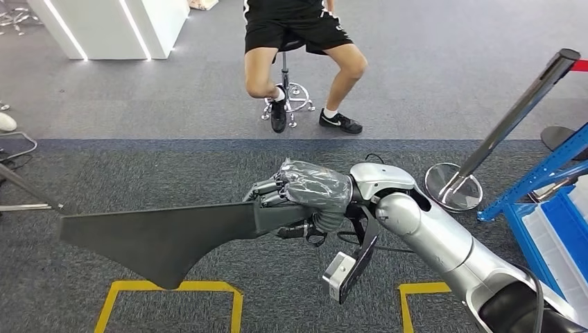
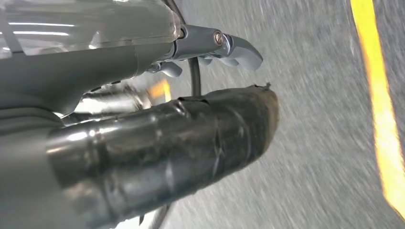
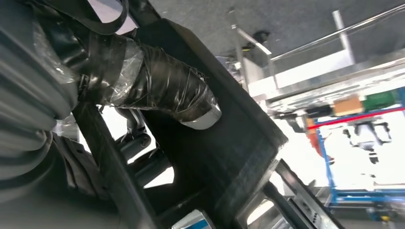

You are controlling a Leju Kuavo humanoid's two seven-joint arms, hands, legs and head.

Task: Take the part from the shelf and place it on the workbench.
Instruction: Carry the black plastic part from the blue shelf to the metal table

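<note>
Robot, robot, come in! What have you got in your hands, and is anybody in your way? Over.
Right hand grips the flat dark part by one end. Left hand holds nothing. Part over carpet, not yet on a workbench. Person on a stool ahead.

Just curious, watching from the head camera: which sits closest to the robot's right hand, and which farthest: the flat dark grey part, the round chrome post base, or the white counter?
1. Flat dark grey part: held in the right hand.
2. Round chrome post base: on the carpet to its right.
3. White counter: far upper left.
</note>
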